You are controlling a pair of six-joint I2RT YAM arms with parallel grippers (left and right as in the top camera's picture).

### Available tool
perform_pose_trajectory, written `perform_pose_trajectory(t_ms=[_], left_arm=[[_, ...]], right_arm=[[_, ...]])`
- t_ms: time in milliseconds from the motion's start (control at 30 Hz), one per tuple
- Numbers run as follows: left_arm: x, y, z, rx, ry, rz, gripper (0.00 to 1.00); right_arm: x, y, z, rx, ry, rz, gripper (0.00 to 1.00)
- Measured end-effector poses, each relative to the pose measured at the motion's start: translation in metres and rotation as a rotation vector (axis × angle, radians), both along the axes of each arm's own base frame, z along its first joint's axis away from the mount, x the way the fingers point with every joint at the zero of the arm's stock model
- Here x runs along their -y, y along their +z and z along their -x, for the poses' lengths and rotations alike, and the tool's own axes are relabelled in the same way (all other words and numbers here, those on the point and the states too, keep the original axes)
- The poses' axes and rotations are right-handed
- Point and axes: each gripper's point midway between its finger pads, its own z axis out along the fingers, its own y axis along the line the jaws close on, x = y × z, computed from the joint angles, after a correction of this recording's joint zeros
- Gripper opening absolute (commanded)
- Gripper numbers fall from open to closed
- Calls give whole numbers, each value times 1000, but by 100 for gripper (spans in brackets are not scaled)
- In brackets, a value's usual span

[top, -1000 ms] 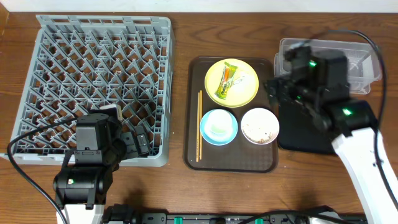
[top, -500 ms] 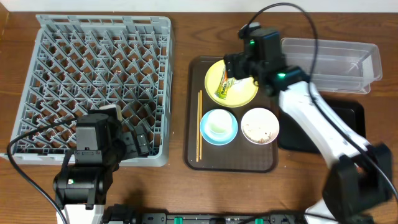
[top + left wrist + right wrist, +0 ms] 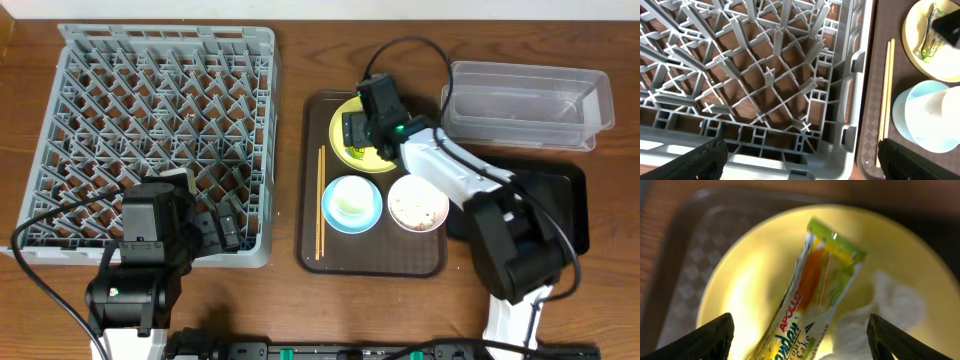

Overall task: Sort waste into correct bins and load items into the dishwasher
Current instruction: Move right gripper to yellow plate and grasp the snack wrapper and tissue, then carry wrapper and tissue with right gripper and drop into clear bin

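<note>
My right gripper (image 3: 800, 347) hangs open just above the pale yellow plate (image 3: 747, 287), its fingers (image 3: 705, 340) standing either side of the green-yellow-orange snack wrapper (image 3: 812, 292). A white crumpled scrap (image 3: 887, 305) lies on the plate beside the wrapper. In the overhead view this gripper (image 3: 358, 130) covers most of the plate (image 3: 362, 161). My left gripper (image 3: 800, 167) is open and empty over the near right corner of the grey dishwasher rack (image 3: 850, 107). The clear tub (image 3: 525, 105) and the black tray (image 3: 562, 200) sit at the right.
On the brown serving tray (image 3: 372, 258) lie wooden chopsticks (image 3: 320, 200), a light blue bowl (image 3: 351, 203) holding a small white cup, and a white bowl (image 3: 417, 202) with crumbs. The rack (image 3: 165, 35) fills the left side of the table.
My right arm has swung left from above the bins to the yellow plate and come down over the wrapper, its jaws narrowing a little. The left arm has not moved.
</note>
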Motion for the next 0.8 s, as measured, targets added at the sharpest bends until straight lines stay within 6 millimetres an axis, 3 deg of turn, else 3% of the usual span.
perform_pose_trajectory(t_ms=[67, 133, 267, 367, 433, 567, 667, 800], left_arm=[[0, 0, 0, 0, 0, 0, 98], [0, 0, 0, 0, 0, 0, 98], [0, 0, 0, 0, 0, 0, 98], [0, 0, 0, 0, 0, 0, 98], [0, 0, 0, 0, 0, 0, 98], [0, 0, 0, 0, 0, 0, 98], [0, 0, 0, 0, 0, 0, 98], [0, 0, 0, -1, 0, 0, 98]], right_arm=[[0, -11, 2, -21, -8, 3, 78], [0, -23, 4, -44, -15, 6, 68], [2, -27, 3, -48, -31, 8, 25], [1, -27, 3, -52, -33, 0, 8], [1, -27, 4, -58, -40, -5, 1], [3, -18, 7, -59, -42, -5, 1], [8, 8, 9, -35, -52, -2, 1], [26, 68, 7, 58, -98, -12, 1]])
